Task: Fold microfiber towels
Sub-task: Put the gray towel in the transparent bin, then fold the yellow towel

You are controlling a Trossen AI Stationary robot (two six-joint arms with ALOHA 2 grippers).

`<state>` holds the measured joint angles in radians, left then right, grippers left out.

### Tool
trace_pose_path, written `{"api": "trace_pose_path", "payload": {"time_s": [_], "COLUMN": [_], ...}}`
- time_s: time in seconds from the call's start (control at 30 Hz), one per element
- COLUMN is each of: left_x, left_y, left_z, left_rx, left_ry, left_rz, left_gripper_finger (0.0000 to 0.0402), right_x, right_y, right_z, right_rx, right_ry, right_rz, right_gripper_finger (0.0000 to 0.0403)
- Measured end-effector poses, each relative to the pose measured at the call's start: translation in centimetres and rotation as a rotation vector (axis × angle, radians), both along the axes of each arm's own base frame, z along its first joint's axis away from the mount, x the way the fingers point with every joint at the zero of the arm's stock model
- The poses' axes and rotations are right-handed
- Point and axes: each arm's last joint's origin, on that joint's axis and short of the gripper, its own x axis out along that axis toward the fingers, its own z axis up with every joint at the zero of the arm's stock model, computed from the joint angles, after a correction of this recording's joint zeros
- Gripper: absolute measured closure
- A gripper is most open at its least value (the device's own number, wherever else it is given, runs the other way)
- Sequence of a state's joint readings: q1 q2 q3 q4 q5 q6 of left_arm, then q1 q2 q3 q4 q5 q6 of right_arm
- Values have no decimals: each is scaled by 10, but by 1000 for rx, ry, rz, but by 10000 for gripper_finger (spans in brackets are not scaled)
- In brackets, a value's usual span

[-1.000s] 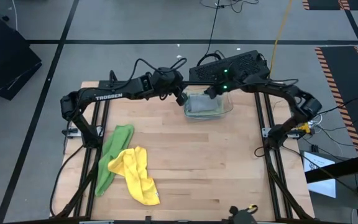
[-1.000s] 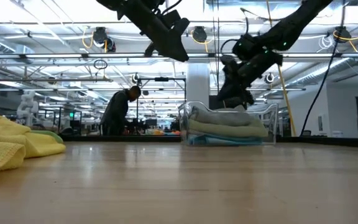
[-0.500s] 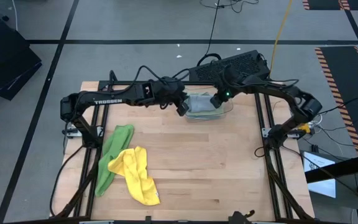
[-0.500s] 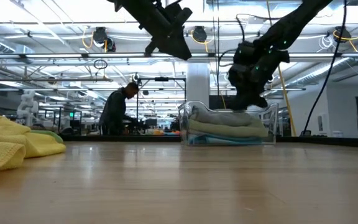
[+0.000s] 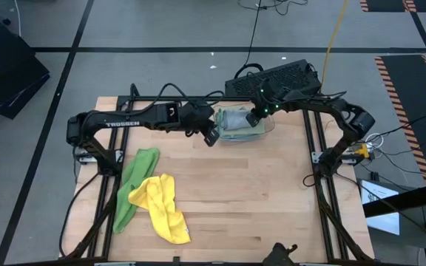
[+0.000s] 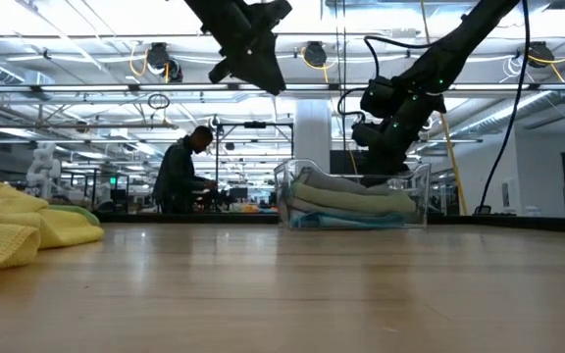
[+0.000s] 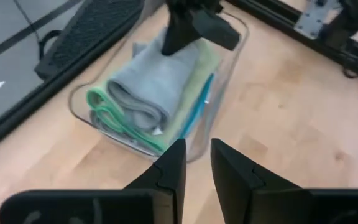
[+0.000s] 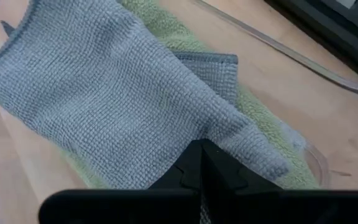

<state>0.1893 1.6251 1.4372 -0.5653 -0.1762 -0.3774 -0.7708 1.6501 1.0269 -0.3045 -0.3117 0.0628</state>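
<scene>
Claws met at clear bin (image 5: 251,134), far edge of tabletop (image 5: 272,207). Right claw (image 8: 202,163), fingers together, pressed on top grey towel (image 8: 104,93) of folded stack inside bin; sage green towel (image 8: 185,40) beneath. Left claw (image 7: 196,163), fingers narrowly apart, empty, hung just beside bin. Unfolded yellow towel (image 5: 161,207) and bright green towel (image 5: 133,185) lay overlapping, nearer left arm, long axes running near-to-far. Lower stack layers hard to tell apart; whether right claw pinched cloth unclear.
</scene>
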Motion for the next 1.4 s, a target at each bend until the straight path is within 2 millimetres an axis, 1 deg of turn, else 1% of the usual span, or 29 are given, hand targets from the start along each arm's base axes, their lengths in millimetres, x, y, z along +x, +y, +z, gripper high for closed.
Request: {"api": "trace_pose_path", "payload": {"time_s": [0.07, 0.13, 0.3, 0.4, 0.5, 0.57, 0.63, 0.7, 0.8, 0.87, 1.0, 1.07, 1.13, 1.2, 1.27, 1.3, 1.33, 1.4], "left_x": [-1, -5, -26, -40, -56, -64, -74, -82, -92, -99, -108, -110, -111, -112, -112, -112, -110, -108], "left_y": [-5, -10, -21, -29, -35, -38, -38, -36, -34, -34, -37, -38, -39, -39, -39, -40, -41, -44], "left_z": [-1, -5, -23, -40, -55, -72, -92, -106, -127, -134, -143, -148, -155, -164, -172, -175, -175, -176], "left_rx": [-26, -75, -355, -509, -628, -687, -713, -753, -848, -863, -806, -772, -756, -750, -731, -719, -713, -685], "left_ry": [10, 63, 299, 453, 545, 602, 691, 724, 737, 778, 842, 842, 818, 787, 758, 741, 721, 701], "left_rz": [-6, 4, 15, 25, -2, -3, 22, 68, 100, 124, 143, 113, 72, 42, -7, -52, -101, -188], "left_gripper_finger": [328, 328, 328, 327, 327, 327, 327, 323, 301, 276, 220, 198, 184, 179, 189, 203, 224, 283], "right_x": [-3, -5, -12, -17, -23, -27, -30, -32, -35, -36, -35, -33, -29, -25, -21, -19, -17, -13], "right_y": [2, 2, 7, 14, 23, 30, 39, 48, 64, 77, 103, 115, 126, 137, 147, 152, 158, 169], "right_z": [5, 16, 48, 65, 80, 91, 101, 110, 122, 130, 142, 146, 148, 149, 149, 150, 150, 151], "right_rx": [0, -23, -92, -119, -125, -129, -121, -103, -55, -29, 31, 66, 94, 113, 131, 141, 147, 150], "right_ry": [-5, -38, -135, -191, -237, -273, -313, -349, -392, -421, -466, -484, -492, -491, -492, -494, -496, -502], "right_rz": [-7, -10, -1, 23, 43, 62, 84, 91, 71, 78, 113, 132, 148, 154, 160, 161, 158, 147], "right_gripper_finger": [403, 403, 403, 403, 403, 403, 403, 403, 403, 403, 403, 403, 403, 403, 403, 403, 403, 403]}}
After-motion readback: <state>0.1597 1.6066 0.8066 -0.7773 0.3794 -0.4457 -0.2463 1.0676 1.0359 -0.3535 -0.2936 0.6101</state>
